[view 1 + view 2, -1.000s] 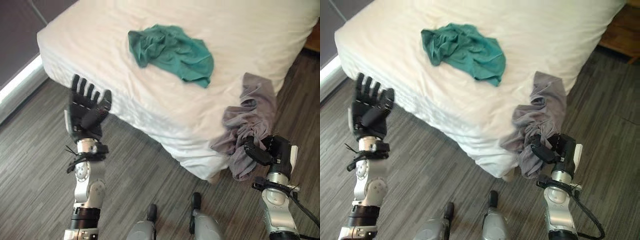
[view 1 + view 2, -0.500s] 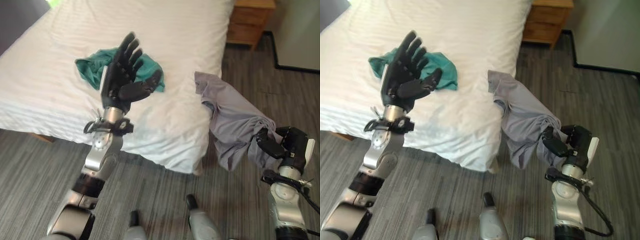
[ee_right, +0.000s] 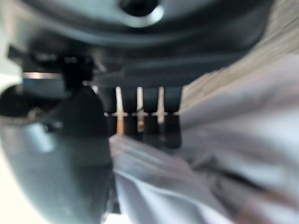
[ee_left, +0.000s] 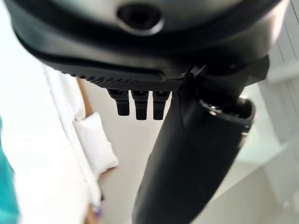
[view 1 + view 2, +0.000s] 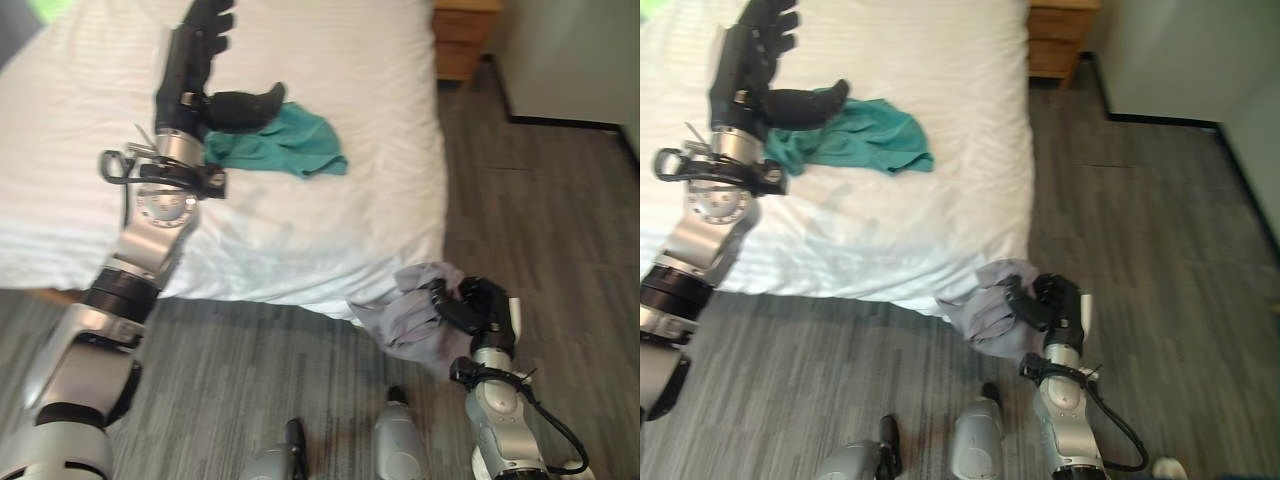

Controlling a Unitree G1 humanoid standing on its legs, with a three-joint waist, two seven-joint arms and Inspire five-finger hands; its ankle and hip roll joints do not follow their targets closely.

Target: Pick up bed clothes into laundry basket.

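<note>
A crumpled teal garment point(image 5: 285, 145) lies on the white bed point(image 5: 330, 220). My left hand point(image 5: 195, 70) is raised above the bed beside the teal garment, its fingers straight and its thumb point(image 4: 196, 158) out, holding nothing. A grey garment point(image 5: 405, 315) hangs bunched below the bed's near corner, off the mattress. My right hand point(image 5: 470, 305) is shut on the grey garment, and its fingers point(image 3: 140, 126) curl into the grey cloth point(image 3: 224, 154) in the right wrist view.
A wooden nightstand point(image 5: 462, 40) stands at the far right corner of the bed. Grey wood-look floor point(image 5: 560, 230) runs along the bed's right side and front. A pale wall or cabinet point(image 5: 580, 55) with a dark base rises at the far right.
The camera has swung right. My right hand has pulled the grey garment fully off the bed, down to the corner. My left hand rose higher over the mattress.
</note>
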